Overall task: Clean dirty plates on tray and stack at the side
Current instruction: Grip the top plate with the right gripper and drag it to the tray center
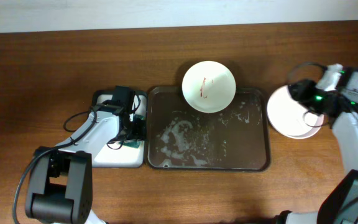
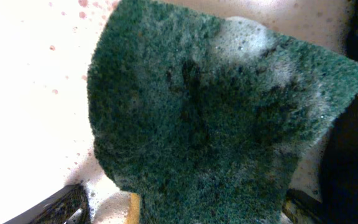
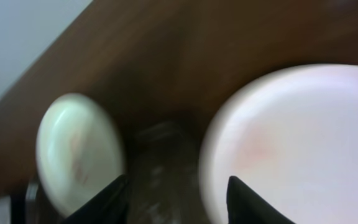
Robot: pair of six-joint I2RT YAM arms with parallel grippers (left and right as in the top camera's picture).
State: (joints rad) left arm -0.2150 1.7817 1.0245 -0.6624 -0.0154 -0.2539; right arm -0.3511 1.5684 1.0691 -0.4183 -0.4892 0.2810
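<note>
You're well into the job but not done. The pale mint plate [image 1: 209, 86] is unwashed: red sauce streaks show on its face, and it sits at the far edge of the tray [image 1: 253, 155], overlapping the rim. The tray floor is wet with suds and otherwise bare. Out on the tabletop [image 1: 42, 68] just right of the tray lies a clean pinkish-white plate [image 1: 284, 115]. From overhead you cannot tell whether that disc is one plate or two stacked flush, so count at least one as finished and one as certainly left. Your right gripper [image 1: 298, 92] hovers over the far part of that clean plate, the arm reaching in from the right edge and pointing back towards the tray. In the blurred right wrist view its two dark fingertips [image 3: 114, 193] stand apart with nothing between them, the plate's rim just beside the right-hand one. Your left gripper [image 1: 131, 129] is down over the small white tray [image 1: 114, 158] left of the big one, the forearm stretched across it. The left wrist view is filled by the foamy green sponge [image 2: 210, 124] over a pink-speckled white surface, with dark finger parts only at the frame edges. The sponge is not pinched; it simply lies beneath.
</note>
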